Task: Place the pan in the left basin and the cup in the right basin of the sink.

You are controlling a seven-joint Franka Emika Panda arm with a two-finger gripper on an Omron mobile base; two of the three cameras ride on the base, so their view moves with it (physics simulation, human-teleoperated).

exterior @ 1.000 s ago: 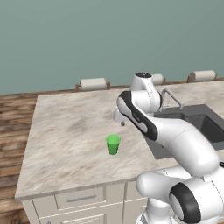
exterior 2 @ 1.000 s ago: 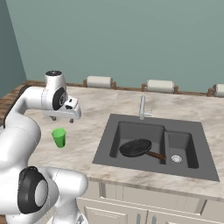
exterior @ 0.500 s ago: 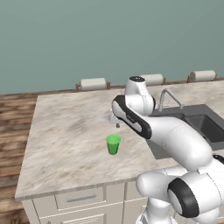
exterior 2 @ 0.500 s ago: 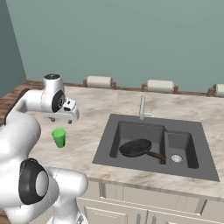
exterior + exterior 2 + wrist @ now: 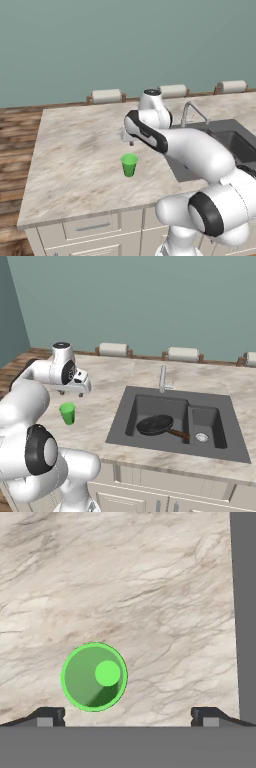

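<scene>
Cup (image 5: 129, 164) upright on marble counter (image 5: 75, 160), well left of sink (image 5: 177, 421), open top visible from above in hand view (image 5: 94, 677). Plain green, no label or writing readable on it.

Gripper (image 5: 131, 141) above counter, just beyond cup on wall side, not touching it. Fingers spread wide, nothing held.

Pan (image 5: 155, 425) flat in left basin (image 5: 145, 408), handle pointing toward divider beside right basin (image 5: 205, 423). No brand marks legible on pan, sink or faucet (image 5: 163, 377).
</scene>
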